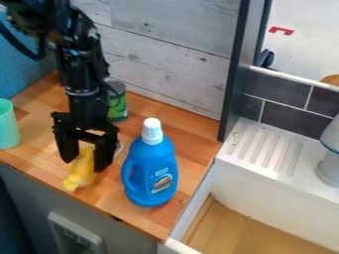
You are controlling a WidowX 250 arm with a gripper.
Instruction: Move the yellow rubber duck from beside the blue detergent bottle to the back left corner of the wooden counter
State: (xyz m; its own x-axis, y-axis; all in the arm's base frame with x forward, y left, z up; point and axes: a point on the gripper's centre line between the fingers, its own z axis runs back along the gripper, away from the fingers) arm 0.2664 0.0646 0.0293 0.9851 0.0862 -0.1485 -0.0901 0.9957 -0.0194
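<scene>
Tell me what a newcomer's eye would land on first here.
Probably the bright blue bottle with its white cap, upright on the wooden counter beside the white sink. Next, the black arm at upper left, its claw at a yellow thing near the counter's front edge.

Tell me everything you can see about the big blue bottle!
The blue bottle looks like smooth plastic. It has a white cap on top, a built-in handle on the picture's left side, and a label low on its front. It stands upright on the wooden counter, near the black gripper. Only the counter seems to touch it.
</scene>
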